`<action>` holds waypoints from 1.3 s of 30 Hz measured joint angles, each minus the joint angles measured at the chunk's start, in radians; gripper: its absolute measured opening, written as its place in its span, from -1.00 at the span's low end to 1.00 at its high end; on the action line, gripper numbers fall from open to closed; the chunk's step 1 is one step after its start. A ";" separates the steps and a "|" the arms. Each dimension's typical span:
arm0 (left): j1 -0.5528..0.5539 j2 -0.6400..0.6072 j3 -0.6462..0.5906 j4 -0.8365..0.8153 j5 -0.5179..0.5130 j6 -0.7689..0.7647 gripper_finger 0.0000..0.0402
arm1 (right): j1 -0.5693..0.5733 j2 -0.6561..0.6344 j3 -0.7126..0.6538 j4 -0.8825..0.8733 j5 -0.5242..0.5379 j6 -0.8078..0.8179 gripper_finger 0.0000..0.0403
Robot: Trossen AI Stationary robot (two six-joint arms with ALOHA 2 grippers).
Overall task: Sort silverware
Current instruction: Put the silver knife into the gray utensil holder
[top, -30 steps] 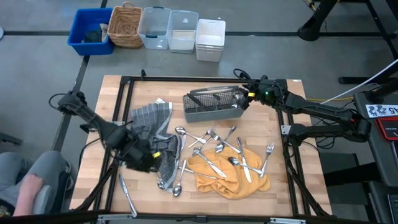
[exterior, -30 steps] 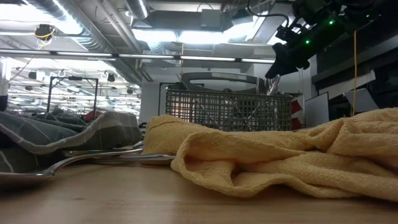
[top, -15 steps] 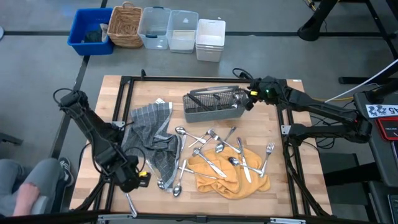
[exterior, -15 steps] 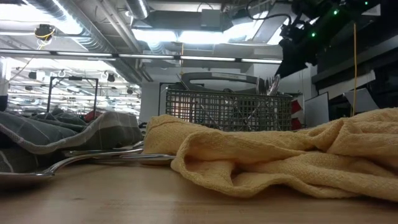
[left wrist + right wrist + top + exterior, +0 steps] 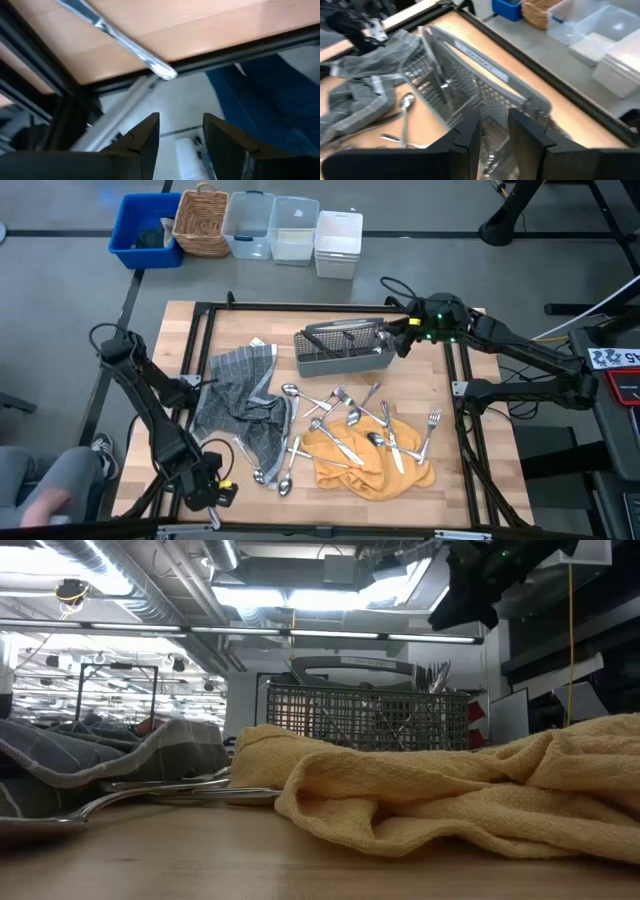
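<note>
Surface: a wooden table [image 5: 500, 470] inside a black frame is seen from above; a grey floor lies beyond its far edge.
Floor containers: a blue bin [image 5: 145, 230], a wicker basket [image 5: 201, 220], two clear tubs [image 5: 272, 226] and a white tub [image 5: 338, 244] are lined up left to right beyond the table; their contents cannot be made out, except for something dark in the blue bin.
Left gripper [image 5: 212, 496]: it is held at the table's near left corner, over the frame edge. Its fingers [image 5: 145, 145] are set narrowly apart and nothing is held between them.
Knife [image 5: 207, 504]: one piece is seen lying right by the left gripper; in the left wrist view its handle end [image 5: 125, 45] juts past the table edge.
Grey checked cloth [image 5: 240, 395]: it is spread left of centre.
Silverware [image 5: 345, 425]: spoons and forks are scattered mid-table, several on a yellow cloth [image 5: 370, 460], well apart from both grippers.
Mesh caddy [image 5: 343, 348]: it stands at the far centre; utensil handles are seen rising from its right end [image 5: 432, 678].
Right gripper [image 5: 398, 340]: it is held just above the caddy's right end, fingers [image 5: 465, 145] slightly parted and empty.
Writing: none that can be read.
</note>
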 joint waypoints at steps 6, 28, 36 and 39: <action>-0.040 0.095 0.000 -0.049 0.003 -0.023 -0.30 | 0.000 0.000 0.000 -0.004 -0.069 0.080 -0.50; -0.086 0.329 0.002 -0.065 -0.016 -0.040 -0.30 | 0.001 0.000 0.000 -0.003 -0.109 0.139 -0.50; -0.088 0.332 0.001 -0.057 -0.003 -0.044 -0.30 | 0.001 0.000 0.000 -0.005 -0.110 0.167 -0.50; -0.090 0.333 0.001 -0.060 -0.007 -0.044 -0.30 | 0.001 0.000 0.000 -0.008 -0.118 0.167 -0.50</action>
